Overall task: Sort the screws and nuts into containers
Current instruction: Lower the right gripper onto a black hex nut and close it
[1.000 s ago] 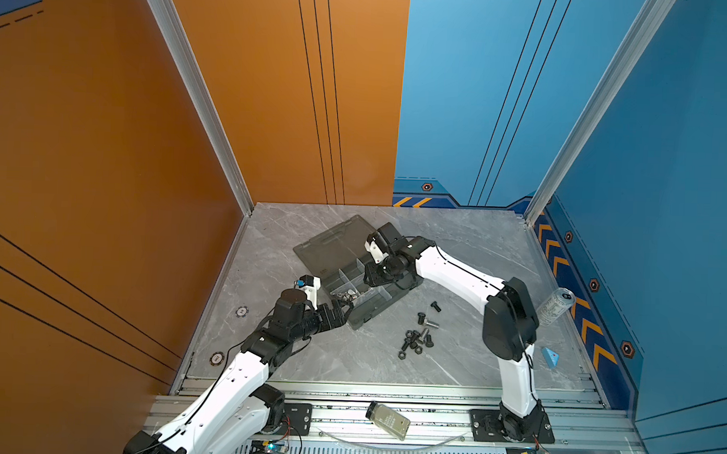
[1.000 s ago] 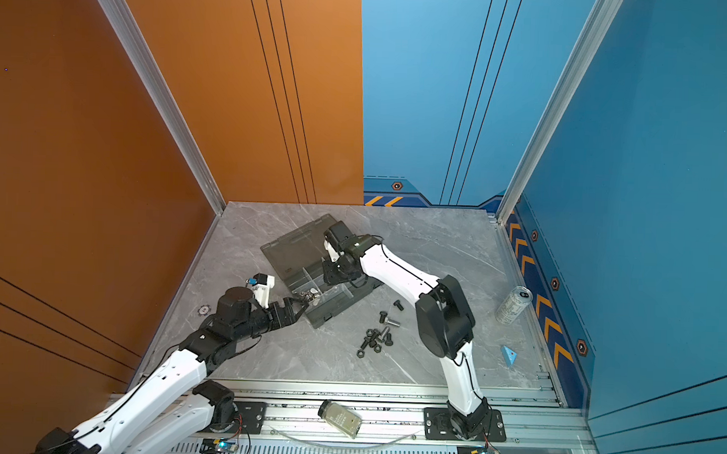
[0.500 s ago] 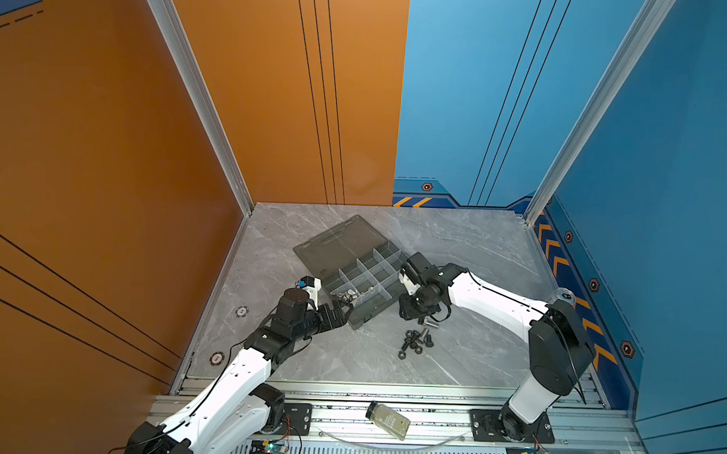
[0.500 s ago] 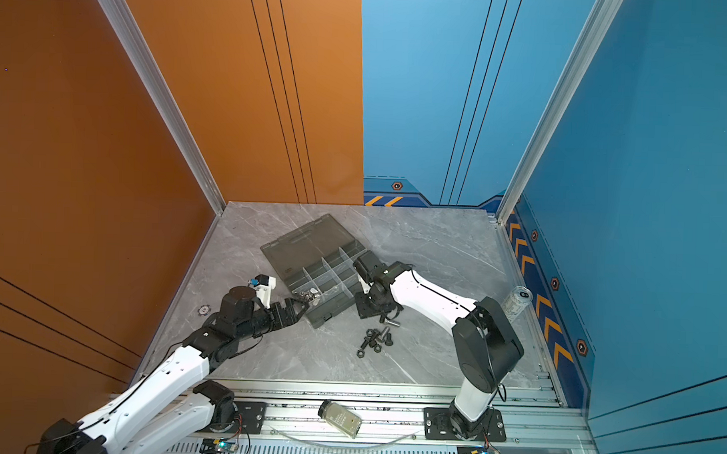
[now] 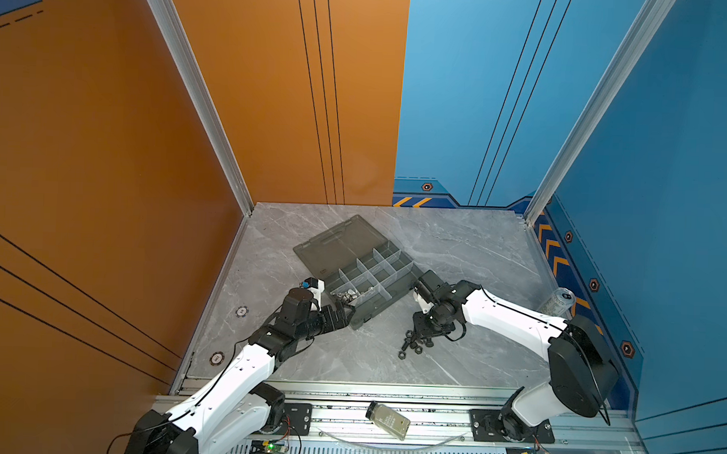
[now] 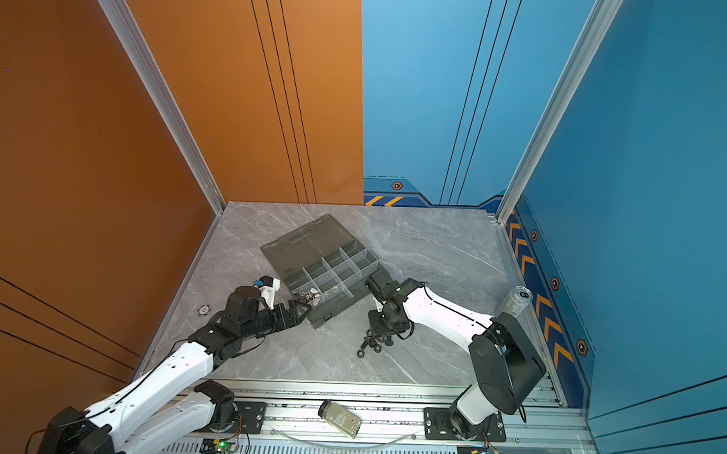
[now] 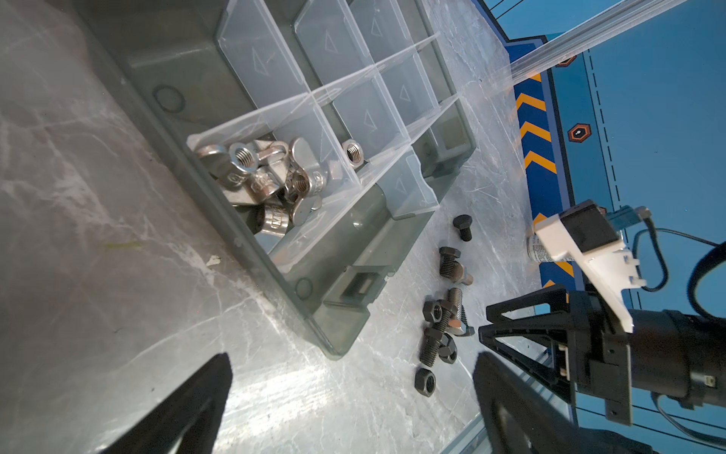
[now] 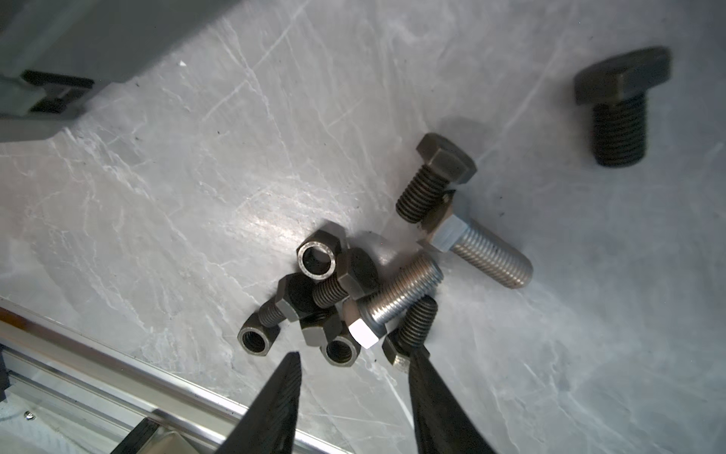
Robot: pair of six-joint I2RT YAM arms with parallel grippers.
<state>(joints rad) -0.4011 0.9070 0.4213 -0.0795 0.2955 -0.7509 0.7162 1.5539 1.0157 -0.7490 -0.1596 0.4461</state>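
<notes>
The smoky-grey organiser box (image 5: 387, 258) (image 6: 331, 272) lies open, its lid flat behind. Its containers are cells; one near cell (image 7: 298, 243) holds several silver nuts (image 7: 267, 177) (image 5: 349, 295). A pile of black and silver screws with black nuts (image 5: 416, 346) (image 6: 374, 345) (image 8: 353, 298) lies on the floor right of the box. My right gripper (image 8: 353, 353) (image 5: 418, 334) points down at the pile's near edge, open and empty, one fingertip (image 8: 416, 361) beside a black screw's head. My left gripper (image 7: 353, 357) (image 5: 348, 310) hovers open and empty at the box's near corner.
One black screw (image 8: 620, 102) lies apart from the pile. A silver can (image 5: 557, 301) stands by the right wall. A clear bottle (image 5: 388, 420) lies on the front rail (image 5: 431, 394). The orange and blue walls enclose the marble floor (image 5: 456, 248).
My right arm has swung from above the box's far cells to the right and down onto the pile. The left arm has hardly moved.
</notes>
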